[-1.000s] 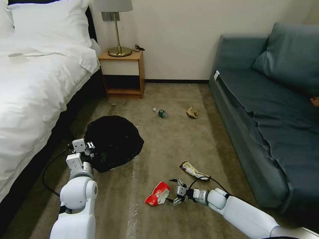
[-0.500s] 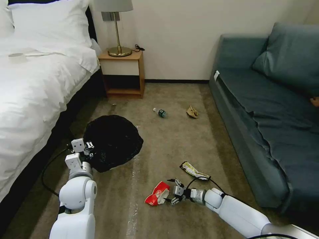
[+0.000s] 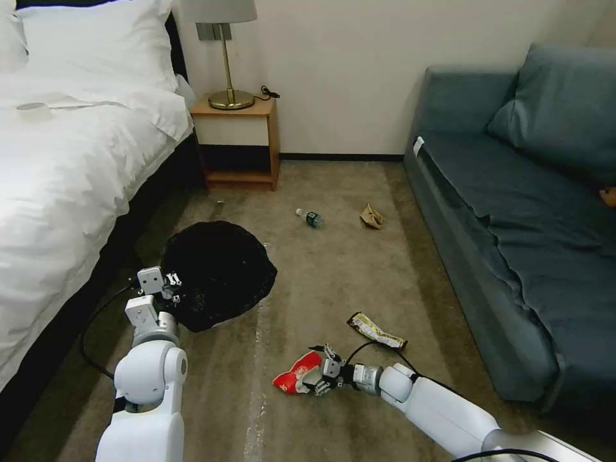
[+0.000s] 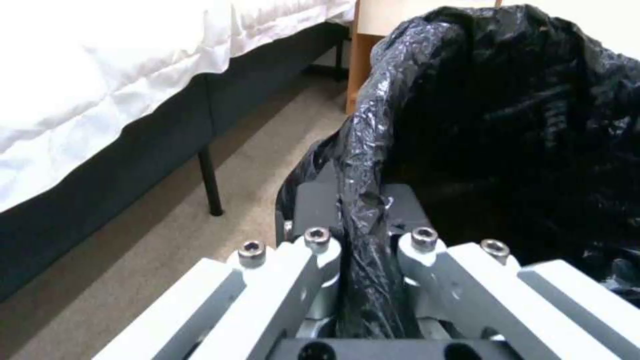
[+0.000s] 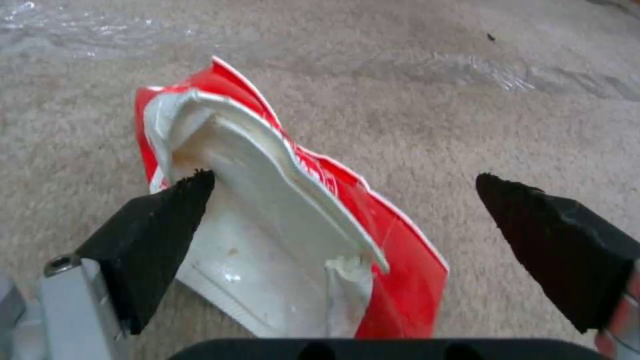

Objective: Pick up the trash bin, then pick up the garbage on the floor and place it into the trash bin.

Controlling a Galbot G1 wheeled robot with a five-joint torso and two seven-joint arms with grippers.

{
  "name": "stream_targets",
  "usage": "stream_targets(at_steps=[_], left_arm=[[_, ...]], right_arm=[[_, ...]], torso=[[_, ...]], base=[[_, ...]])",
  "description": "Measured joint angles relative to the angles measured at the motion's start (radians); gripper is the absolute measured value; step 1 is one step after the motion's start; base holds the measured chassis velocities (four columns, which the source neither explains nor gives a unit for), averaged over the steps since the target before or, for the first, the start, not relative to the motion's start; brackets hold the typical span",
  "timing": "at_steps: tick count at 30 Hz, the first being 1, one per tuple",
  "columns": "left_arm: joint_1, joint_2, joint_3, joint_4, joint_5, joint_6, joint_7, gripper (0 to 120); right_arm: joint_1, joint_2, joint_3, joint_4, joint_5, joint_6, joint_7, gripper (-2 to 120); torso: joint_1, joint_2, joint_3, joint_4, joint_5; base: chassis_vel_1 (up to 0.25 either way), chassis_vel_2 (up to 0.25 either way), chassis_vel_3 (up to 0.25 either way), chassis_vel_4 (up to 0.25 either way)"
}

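Trash bin (image 3: 218, 274): located on the carpet at near left, beside the bed (image 3: 70, 167). Only its black bag liner is visible; the body is hidden beneath it. The left gripper (image 4: 360, 260) is clamped on the folded liner at the rim.

Red-and-white wrapper (image 3: 292, 377): located on the carpet at near centre. The right gripper (image 5: 340, 220) is low over it, jaws spread wide, with 1 fingertip (image 5: 170, 210) over the white inner face and the other on bare carpet beyond the red edge.

The other 3 pieces are apart from both grippers: the dark-and-yellow wrapper (image 3: 375, 330) just beyond the right wrist, the bottle (image 3: 310, 218) and the brown paper (image 3: 371, 217) far, near the sofa (image 3: 513, 212).

Risk assessment:
- The wrapper is thin and springy; closing may flatten it or push it aside, so that the tips drag on carpet.
- The left grip may hold liner only; lifting could pull the bag out of the bin.

Contact between wrapper and fingertips cannot be confirmed.
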State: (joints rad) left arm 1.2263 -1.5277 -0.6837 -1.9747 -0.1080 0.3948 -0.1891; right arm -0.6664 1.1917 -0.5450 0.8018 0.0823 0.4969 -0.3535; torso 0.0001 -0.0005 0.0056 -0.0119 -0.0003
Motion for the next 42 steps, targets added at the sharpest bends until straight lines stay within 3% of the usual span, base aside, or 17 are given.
stream_targets(at_steps=[13,15,19,21,24,26,27,42], left_arm=[[0.003,-0.001,0.002,-0.001,0.0,0.0,0.0,5],[0.002,-0.001,0.002,-0.001,0.0,0.0,-0.001,5],[0.0,-0.001,0.003,-0.001,0.0,0.0,-0.001,5],[-0.001,-0.001,0.003,0.0,0.0,0.001,-0.001,5],[-0.002,-0.001,0.004,0.001,0.001,0.001,-0.001,5],[-0.002,-0.001,0.005,0.002,0.001,0.001,-0.001,5],[-0.002,-0.001,0.008,0.003,0.002,0.001,-0.001,5],[-0.002,0.003,0.003,0.01,0.0,0.0,-0.001,5]], right_arm=[[-0.014,-0.006,0.014,-0.001,0.001,0.021,0.004,54],[-0.014,-0.006,0.015,0.0,0.003,0.021,0.004,41],[-0.014,-0.007,0.016,0.0,0.005,0.021,0.005,35],[-0.014,-0.014,0.019,0.003,0.007,0.021,0.005,21],[-0.014,-0.021,0.02,0.004,0.011,0.02,0.005,11],[-0.015,-0.022,0.02,0.005,0.011,0.02,0.005,11],[-0.015,-0.028,0.021,0.008,0.015,0.019,0.005,1],[-0.014,-0.02,0.029,0.007,0.019,0.019,0.001,0]], torso=[[0.0,0.0,0.0,-0.0001,0.0001],[0.0,0.0,0.0,-0.0001,0.0002],[0.0,0.0,0.0,-0.0001,0.0001],[0.0,0.0,0.0,-0.0001,0.0001],[0.0,0.0,0.0,-0.0001,0.0002],[0.0,0.0,0.0,-0.0001,0.0002],[0.0,0.0,0.0,-0.0001,0.0001],[0.0,0.0,0.0,-0.0001,0.0002]], base=[[0.0,0.0,0.0,0.0],[0.0,0.0,0.0,0.0],[0.0,0.0,0.0,0.0],[0.0,0.0,0.0,0.0],[0.0,0.0,0.0,0.0],[0.0,0.0,0.0,0.0],[0.0,0.0,0.0,0.0],[0.0,0.0,0.0,0.0]])
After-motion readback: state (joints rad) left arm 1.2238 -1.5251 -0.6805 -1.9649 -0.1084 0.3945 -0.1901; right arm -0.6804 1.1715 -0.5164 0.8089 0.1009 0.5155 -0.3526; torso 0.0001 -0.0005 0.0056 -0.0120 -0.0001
